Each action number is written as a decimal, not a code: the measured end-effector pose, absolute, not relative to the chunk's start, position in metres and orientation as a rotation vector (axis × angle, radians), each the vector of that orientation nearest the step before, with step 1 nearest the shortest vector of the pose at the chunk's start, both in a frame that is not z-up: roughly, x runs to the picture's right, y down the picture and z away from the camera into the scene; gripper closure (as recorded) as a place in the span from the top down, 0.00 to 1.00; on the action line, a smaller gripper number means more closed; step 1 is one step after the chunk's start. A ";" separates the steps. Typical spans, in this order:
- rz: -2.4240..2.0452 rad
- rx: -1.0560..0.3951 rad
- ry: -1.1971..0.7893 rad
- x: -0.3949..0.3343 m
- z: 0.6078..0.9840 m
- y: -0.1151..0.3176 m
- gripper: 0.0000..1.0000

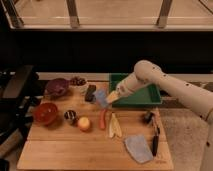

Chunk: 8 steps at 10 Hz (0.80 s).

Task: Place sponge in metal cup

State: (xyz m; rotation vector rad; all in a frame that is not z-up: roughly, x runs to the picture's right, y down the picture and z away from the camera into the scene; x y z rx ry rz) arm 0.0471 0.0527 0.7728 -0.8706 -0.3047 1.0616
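Light wooden tabletop [60, 150]. White robot arm [175, 90] reaches left past green plastic tray [145, 97]. Gripper [108, 98] over table middle, clenched on pale blue-grey soft sponge [101, 96]. Small dark shiny metal cup [70, 116] further left, beside orange fruit [84, 123]. Risk: soft sponge snags narrow rim, tips cup. No readable writing.

kitchen-like test bench: wooden tabletop [75, 150], red bowl [45, 113] and orange fruit [83, 123] lower left of the gripper [111, 99] clasping the sponge [101, 96].
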 end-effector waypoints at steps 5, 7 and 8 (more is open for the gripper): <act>0.977 -0.883 -0.312 0.026 0.767 0.057 0.00; 0.906 -0.912 -0.341 -0.017 0.763 0.063 0.00; 0.886 -0.925 -0.353 -0.031 0.762 0.065 0.00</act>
